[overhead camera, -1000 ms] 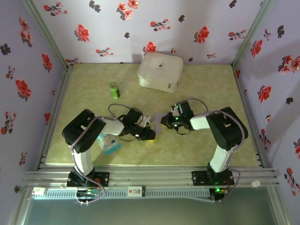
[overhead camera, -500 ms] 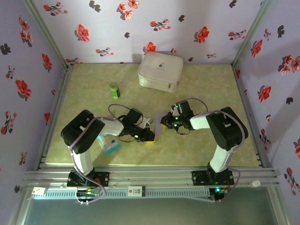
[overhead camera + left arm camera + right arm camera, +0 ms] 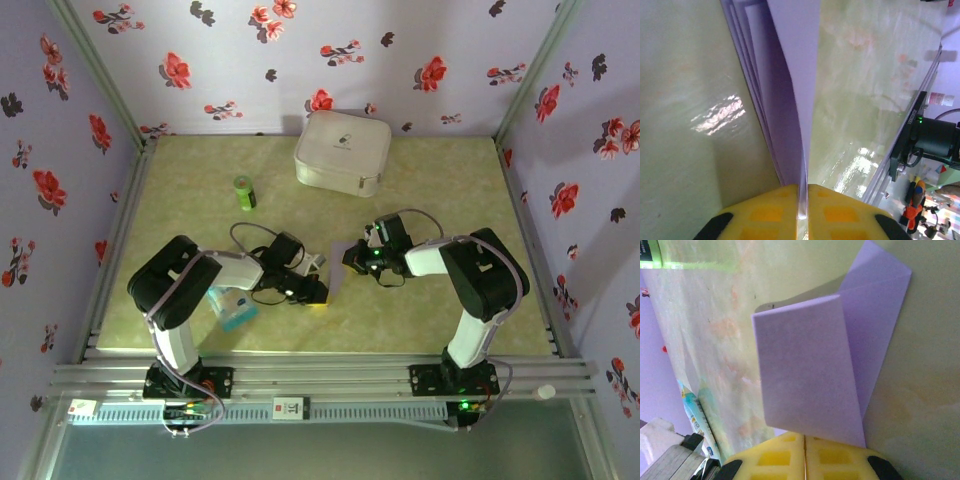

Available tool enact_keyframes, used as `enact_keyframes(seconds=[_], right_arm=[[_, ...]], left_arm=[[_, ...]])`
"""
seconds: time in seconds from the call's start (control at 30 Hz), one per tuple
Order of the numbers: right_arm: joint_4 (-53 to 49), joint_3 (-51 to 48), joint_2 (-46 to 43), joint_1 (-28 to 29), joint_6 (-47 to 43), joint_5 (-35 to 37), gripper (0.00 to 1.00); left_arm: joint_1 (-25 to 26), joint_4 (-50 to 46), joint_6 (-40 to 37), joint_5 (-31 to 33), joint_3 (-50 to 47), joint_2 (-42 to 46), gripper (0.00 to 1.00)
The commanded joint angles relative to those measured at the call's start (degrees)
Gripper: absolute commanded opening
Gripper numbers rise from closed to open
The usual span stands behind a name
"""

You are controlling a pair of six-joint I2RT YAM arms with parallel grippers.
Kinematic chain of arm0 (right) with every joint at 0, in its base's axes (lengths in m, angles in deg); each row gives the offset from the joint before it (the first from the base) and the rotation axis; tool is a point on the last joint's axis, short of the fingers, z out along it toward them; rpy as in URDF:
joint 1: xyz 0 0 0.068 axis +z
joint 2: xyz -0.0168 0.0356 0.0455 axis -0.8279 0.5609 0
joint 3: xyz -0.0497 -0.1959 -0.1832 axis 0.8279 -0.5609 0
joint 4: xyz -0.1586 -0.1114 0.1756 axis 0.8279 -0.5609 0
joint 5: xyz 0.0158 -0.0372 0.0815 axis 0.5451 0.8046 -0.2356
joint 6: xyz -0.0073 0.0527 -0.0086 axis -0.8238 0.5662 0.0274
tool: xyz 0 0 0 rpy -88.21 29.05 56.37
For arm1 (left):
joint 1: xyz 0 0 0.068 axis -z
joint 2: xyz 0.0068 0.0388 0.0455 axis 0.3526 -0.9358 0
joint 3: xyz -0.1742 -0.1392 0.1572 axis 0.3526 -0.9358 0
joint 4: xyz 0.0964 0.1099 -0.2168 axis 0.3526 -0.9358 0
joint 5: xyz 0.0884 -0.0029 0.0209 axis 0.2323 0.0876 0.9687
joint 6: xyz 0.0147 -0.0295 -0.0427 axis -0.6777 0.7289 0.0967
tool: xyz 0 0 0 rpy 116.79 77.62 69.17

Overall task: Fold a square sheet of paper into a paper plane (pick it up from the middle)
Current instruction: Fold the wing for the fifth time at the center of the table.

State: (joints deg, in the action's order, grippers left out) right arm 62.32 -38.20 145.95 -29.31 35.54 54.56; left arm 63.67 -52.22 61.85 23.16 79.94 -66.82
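Gripping one folded pale lavender paper sheet, the left pincer and right pincer are clenched on it from either side.

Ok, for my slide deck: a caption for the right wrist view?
Right gripper pinches the edge of a partly folded lavender paper.

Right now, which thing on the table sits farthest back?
The white case, close to the flowered wall; the green bottle and packet lie further forward.
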Motion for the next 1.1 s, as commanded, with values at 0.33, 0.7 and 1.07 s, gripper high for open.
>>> enact_keyframes(seconds=[0.33, 0.7, 1.07], right_arm=[[-5.8, -0.9, 3.0, 0.9, -1.8, 6.7, 0.08], [-5.9, -0.9, 3.0, 0.9, -1.6, 6.8, 0.08], [-5.8, -1.0, 2.7, 1.0, -1.3, 7.0, 0.08]], left_arm=[[0.7, -8.6, -2.8, -0.3, -1.5, 1.6, 0.02], [0.2, -8.8, -3.0, 3.1, -2.2, 8.3, 0.22], [-1.4, -1.1, 4.5, 5.5, 3.1, 9.8, 0.03]])
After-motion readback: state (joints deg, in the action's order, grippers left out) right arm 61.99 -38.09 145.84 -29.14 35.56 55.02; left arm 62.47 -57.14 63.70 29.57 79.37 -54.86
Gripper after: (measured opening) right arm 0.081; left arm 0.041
